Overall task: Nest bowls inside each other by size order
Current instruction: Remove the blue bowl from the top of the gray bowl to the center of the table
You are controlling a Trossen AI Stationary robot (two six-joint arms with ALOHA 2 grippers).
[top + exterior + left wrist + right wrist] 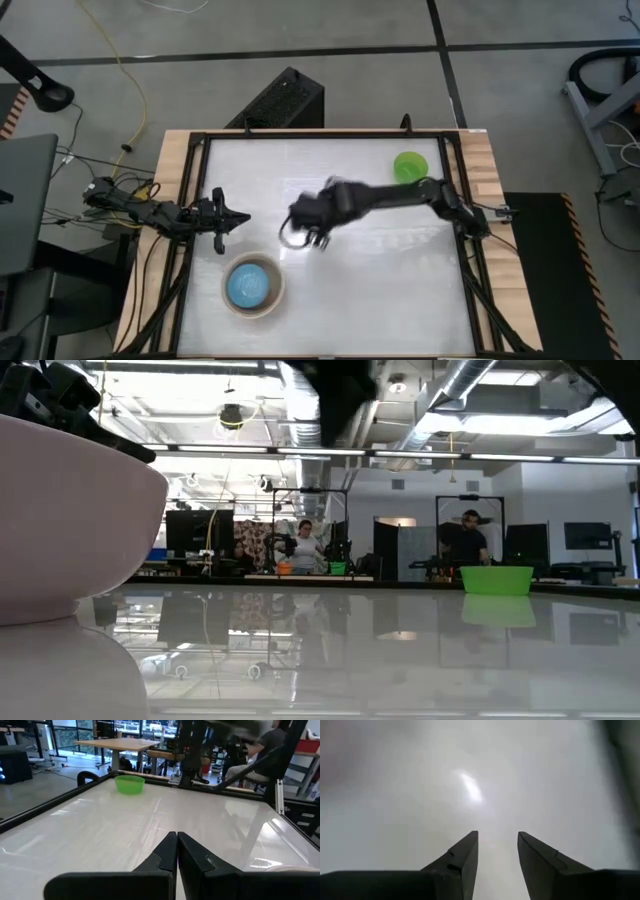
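High view: the white bench (pixel 330 290) carries a stack of bowls near its front edge, left of centre, with the light blue bowl (pixel 250 284) seated inside a beige-grey bowl (pixel 272 303); whether a cream-white one lies beneath cannot be told from above. The green bowl (pixel 410 166) stands alone, well apart from the stack, toward the far right corner of the bench. The left tool (pixel 238 218) rests just beyond the stack, on its left side. The right tool (pixel 300 237) is blurred above the bench, beyond the stack and slightly to its right. Low view: a cream-white bowl (pixel 70 520) fills the left foreground, and the green bowl (pixel 496 580) sits far across the bench from it; people stand in the room behind. Left wrist view: the left tool (pixel 177 851) has its fingers pressed together, empty, with the green bowl (pixel 130 784) far ahead. Right wrist view: the right tool (pixel 497 851) has its fingers apart, holding nothing, over bare bench surface.
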